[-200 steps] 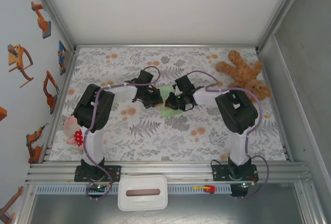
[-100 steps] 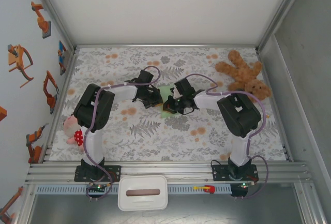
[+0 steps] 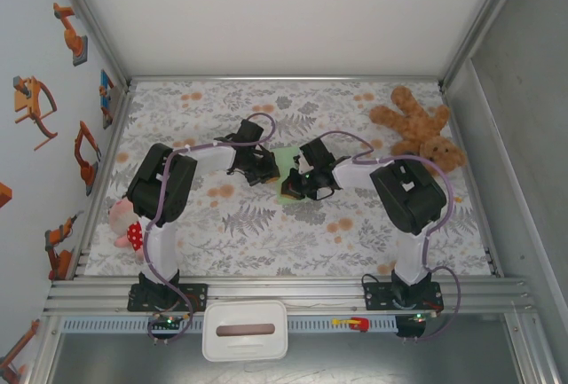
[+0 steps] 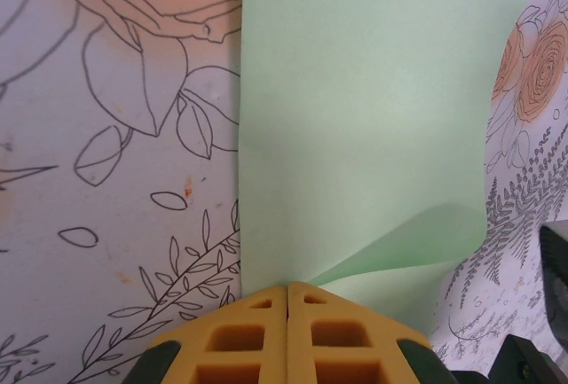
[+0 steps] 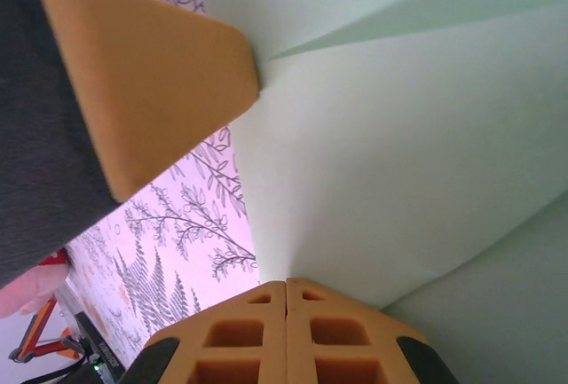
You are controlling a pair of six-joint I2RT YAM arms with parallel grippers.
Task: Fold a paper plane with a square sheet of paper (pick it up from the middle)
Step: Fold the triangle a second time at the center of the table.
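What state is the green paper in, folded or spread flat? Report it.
Partly folded. The square sheet of paper lies on the table with one flap curled up beside the shut left gripper.

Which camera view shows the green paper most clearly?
The left wrist view: the green paper lies broad there, with a straight left edge and one raised flap. The right wrist view gives a very close look at its folds; the top view shows a small, partly covered patch.

Brown teddy bear (image 3: 419, 127), pink plush toy (image 3: 124, 223), white tub (image 3: 245, 331)
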